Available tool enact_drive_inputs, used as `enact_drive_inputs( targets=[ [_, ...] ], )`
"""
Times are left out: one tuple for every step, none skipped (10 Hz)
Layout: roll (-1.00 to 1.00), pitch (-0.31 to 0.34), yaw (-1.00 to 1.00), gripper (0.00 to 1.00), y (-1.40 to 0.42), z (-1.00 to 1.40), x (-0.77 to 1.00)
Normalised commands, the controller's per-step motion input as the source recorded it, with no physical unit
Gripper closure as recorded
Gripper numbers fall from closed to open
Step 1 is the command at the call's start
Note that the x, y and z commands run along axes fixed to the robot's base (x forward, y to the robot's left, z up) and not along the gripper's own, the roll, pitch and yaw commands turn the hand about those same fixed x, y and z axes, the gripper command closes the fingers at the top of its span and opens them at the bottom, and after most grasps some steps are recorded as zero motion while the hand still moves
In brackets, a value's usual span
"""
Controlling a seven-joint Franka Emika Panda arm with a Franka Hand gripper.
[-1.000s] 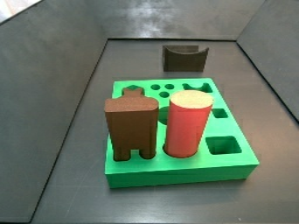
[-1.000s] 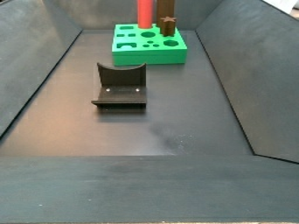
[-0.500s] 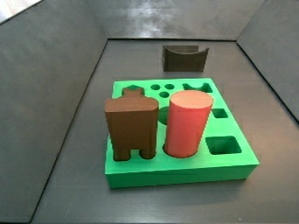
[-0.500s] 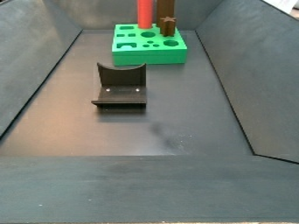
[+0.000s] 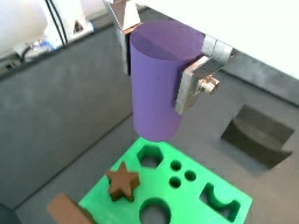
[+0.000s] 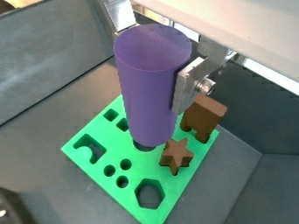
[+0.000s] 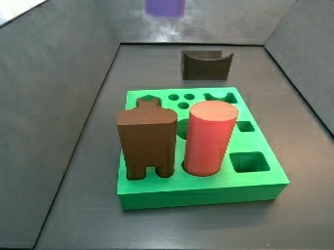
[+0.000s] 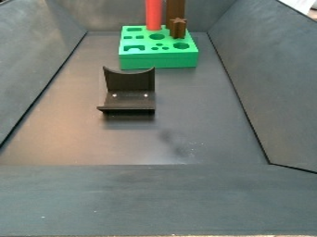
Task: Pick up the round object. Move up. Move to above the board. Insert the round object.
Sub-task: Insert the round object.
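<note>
We count one bright green square slab with cut-out holes, the board (image 7: pixel 196 156), resting on the dark grey tabletop (image 8: pixel 173 120); it also shows in both wrist views (image 5: pixel 187 206) (image 6: pixel 111 149) and in a side view (image 8: pixel 158 46). On it we see several holes of different shapes, among them a hexagon, a square and a few small round ones. Standing in the board are three pieces: one thick red cylinder (image 7: pixel 209 139), one tall dark brown notched block (image 7: pixel 145 144) and one small brown star (image 5: pixel 121 181). One dark L-shaped fixture (image 8: pixel 126 91) stands on the tabletop, apart from the board. One slim, tall purple cylinder with a plain matte surface, the round object (image 5: pixel 158 83), hangs upright above the board, clear of it; in a side view only its lower end (image 7: pixel 164 7) shows at the top edge. The single pincer (image 5: pixel 163 54) is clamped on the round object near its upper end, one silver finger (image 5: pixel 191 80) flat against its side.
</note>
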Motion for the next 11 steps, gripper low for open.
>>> enact_drive_inputs(
  targets=[
    [0.02, -0.15, 0.0, 1.0, -0.19, -0.63, 0.0],
    [0.02, -0.14, 0.0, 1.0, -0.1, -0.56, 0.0],
    [0.0, -0.16, 0.0, 1.0, -0.01, -0.53, 0.0],
    [0.0, -0.043, 0.0, 1.0, -0.03, -0.51, 0.13],
    [0.0, -0.017, 0.0, 1.0, -0.14, -0.45, 0.18],
    [0.0, 0.0, 0.0, 1.0, -0.27, -0.37, 0.36],
    [0.01, 0.0, 0.0, 1.0, -0.29, -0.36, 0.4],
    [0.04, 0.0, 0.0, 1.0, -0.29, -0.33, 0.44],
    [0.04, 0.0, -0.01, 1.0, -0.25, -0.34, 0.38],
    [0.06, -0.004, -0.02, 1.0, -0.2, -0.38, 0.34],
    [0.06, -0.033, -0.05, 1.0, -0.14, -0.41, 0.31]
  ],
)
